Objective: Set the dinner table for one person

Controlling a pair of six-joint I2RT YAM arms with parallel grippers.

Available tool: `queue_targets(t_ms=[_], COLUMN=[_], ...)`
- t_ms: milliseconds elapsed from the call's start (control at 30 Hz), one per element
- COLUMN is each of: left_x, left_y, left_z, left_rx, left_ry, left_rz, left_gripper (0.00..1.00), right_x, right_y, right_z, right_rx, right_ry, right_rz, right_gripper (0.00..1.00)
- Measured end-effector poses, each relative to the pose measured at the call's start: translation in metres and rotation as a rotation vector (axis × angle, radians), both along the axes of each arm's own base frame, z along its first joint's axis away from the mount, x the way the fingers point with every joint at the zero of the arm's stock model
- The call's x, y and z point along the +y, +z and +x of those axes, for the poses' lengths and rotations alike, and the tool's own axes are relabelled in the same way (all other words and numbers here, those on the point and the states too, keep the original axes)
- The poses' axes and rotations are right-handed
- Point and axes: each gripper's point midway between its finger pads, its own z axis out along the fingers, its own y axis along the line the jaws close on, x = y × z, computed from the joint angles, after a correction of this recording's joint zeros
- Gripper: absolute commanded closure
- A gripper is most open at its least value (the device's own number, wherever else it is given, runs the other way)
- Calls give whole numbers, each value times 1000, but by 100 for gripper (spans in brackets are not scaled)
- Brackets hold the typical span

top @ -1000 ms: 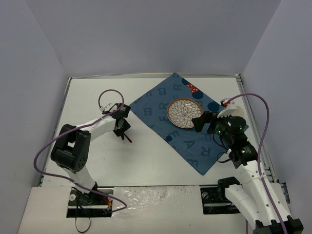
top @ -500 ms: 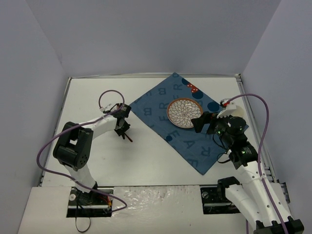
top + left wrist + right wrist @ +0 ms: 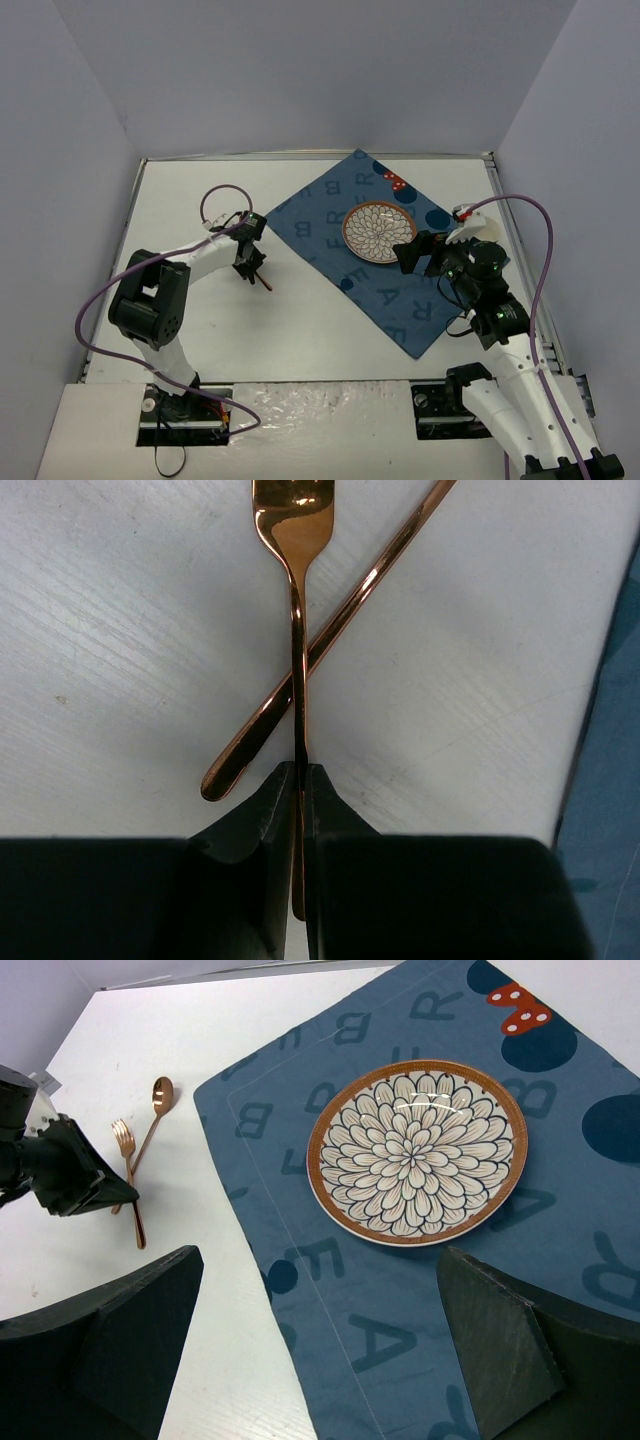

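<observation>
Fingers of the left gripper (image 3: 300, 777) have just clamped shut on the thin handle of the fork (image 3: 293, 520), so to my eye the pickup has begun. It lies crossed over the spoon (image 3: 372, 578) on the bare table (image 3: 300, 330), matt white and faintly grained, just left of the blue lettered cloth mat (image 3: 400, 300). Both pieces are slim, polished, copper-coloured metal. On the mat sits a round plate (image 3: 379, 231) with a petal pattern. Beside it hangs the right gripper (image 3: 315, 1300), jaws spread wide, holding nothing
</observation>
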Motion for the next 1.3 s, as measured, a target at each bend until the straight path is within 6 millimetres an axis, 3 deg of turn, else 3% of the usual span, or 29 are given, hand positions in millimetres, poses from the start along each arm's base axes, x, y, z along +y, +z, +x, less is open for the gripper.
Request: queue_targets(t_ms=[300,567,733,1067,1300], left_x=[9,5,-5,-69,-112], left_y=[7,68,95,133,118], left_z=[-13,13,36,114,150], left_rx=[55,-101,-184,-331,-350], left_ry=[-185,-402,-536,-906,-1135], left_rz=[117,205,245,258,237], left_gripper=[100,100,100,100,100], right_x=[0,-1,-2,-5,-8], right_y=[0,1,2,21,20], right_z=[0,-2,-5,-9,-17], right_rx=[-1,2,7,-6,9], right_ry=[-2,-5,-9,-23,-29], right_rz=[-1,5,12,16,-4], right_gripper=[0,0,0,0,0])
